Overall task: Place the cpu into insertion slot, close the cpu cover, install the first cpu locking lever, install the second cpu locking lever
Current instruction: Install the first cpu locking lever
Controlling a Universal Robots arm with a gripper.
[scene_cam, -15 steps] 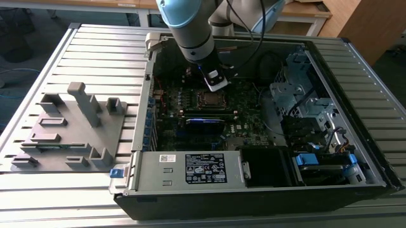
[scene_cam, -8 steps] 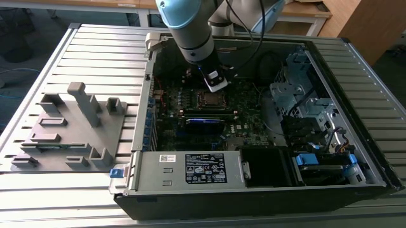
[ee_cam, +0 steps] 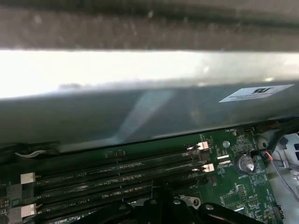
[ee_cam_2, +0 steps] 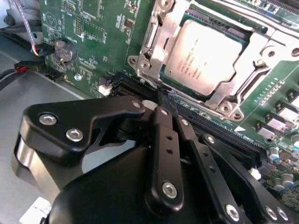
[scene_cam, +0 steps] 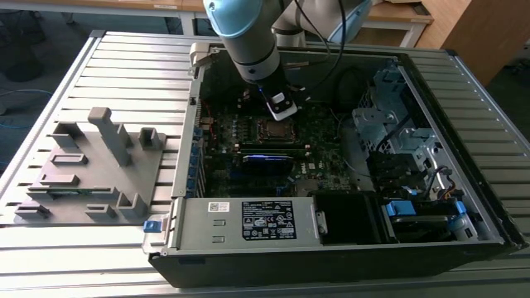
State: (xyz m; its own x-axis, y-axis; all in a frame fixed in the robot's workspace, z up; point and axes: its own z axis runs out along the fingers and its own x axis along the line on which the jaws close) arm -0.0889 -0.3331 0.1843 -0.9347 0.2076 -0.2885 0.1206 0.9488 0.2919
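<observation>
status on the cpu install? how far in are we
Done: the cpu sits in the insertion slot, and the cpu cover lies flat over it. In hand: the pincer is shut, its tip at the cover's edge beside the memory strips. Left: the locking levers. I can't tell whether either is latched.

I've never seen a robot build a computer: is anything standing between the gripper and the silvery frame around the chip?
Nothing visible does. In the second wrist view the gripper is right beside the edge of the cpu cover, which lies flat over the cpu, with no cable or part between them.
</observation>
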